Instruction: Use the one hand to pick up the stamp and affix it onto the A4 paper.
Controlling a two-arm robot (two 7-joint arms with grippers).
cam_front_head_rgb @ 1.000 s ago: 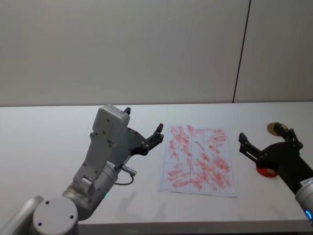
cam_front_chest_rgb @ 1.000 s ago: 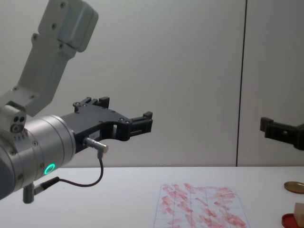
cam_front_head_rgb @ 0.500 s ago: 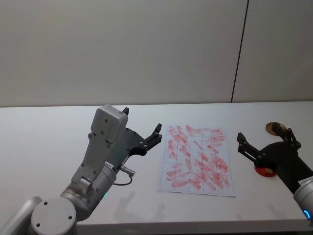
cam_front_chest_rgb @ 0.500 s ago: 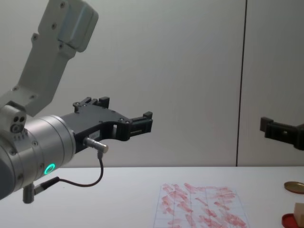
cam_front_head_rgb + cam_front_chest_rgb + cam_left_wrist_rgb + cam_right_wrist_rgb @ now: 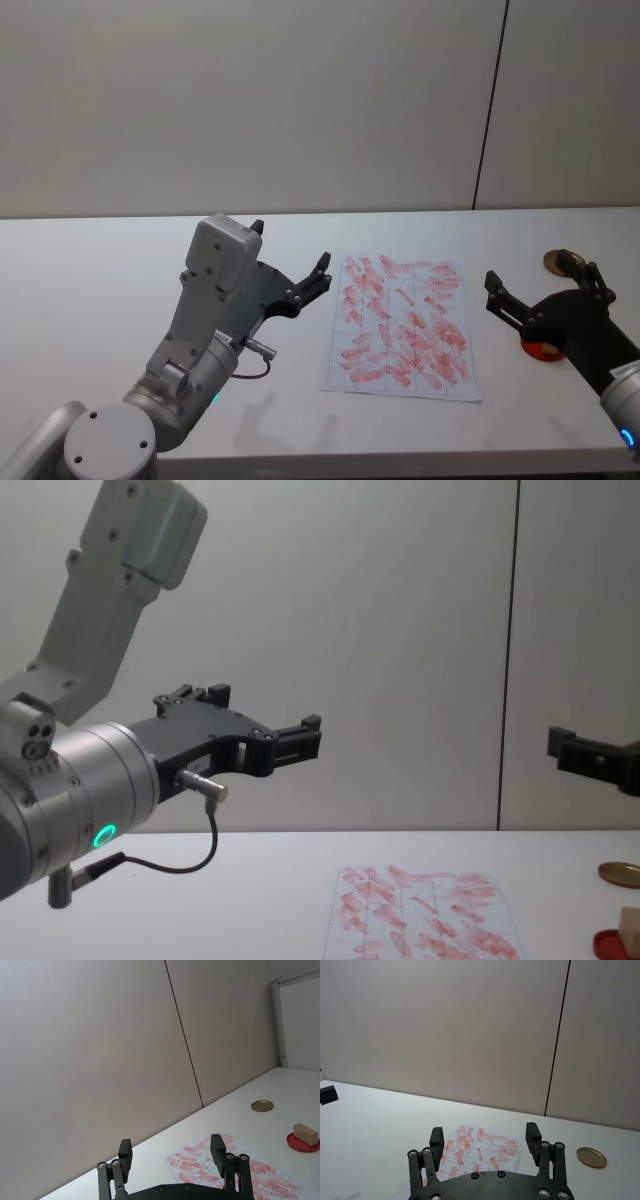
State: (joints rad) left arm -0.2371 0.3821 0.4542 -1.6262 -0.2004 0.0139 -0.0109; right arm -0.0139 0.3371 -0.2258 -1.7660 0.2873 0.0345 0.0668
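1. Stamp [image 5: 305,1134]: a small tan wooden block standing on the red round ink pad [image 5: 302,1143], off the right edge of the A4 paper [image 5: 400,325] and clear of it. Nothing is touching the block.
2. Left gripper [image 5: 290,248]: it is held in the air to the left of the paper, near the sheet's far left corner. Its black fingers are spread wide and hold nothing. A green ring glows on its arm.
3. A4 paper: the white sheet lies flat on the white table [image 5: 100,260], covered in rows of red oblong prints.
4. Right gripper [image 5: 545,277]: it hovers just off the paper's right edge, raised above the tabletop. Its fingers are parted and empty. In the head view its black body sits in front of the ink pad and hides most of it. A blue glow shows on its arm.
5. Gold lid [image 5: 560,262]: the flat round lid lies on the table to the right of the paper, beyond the ink pad and apart from it.
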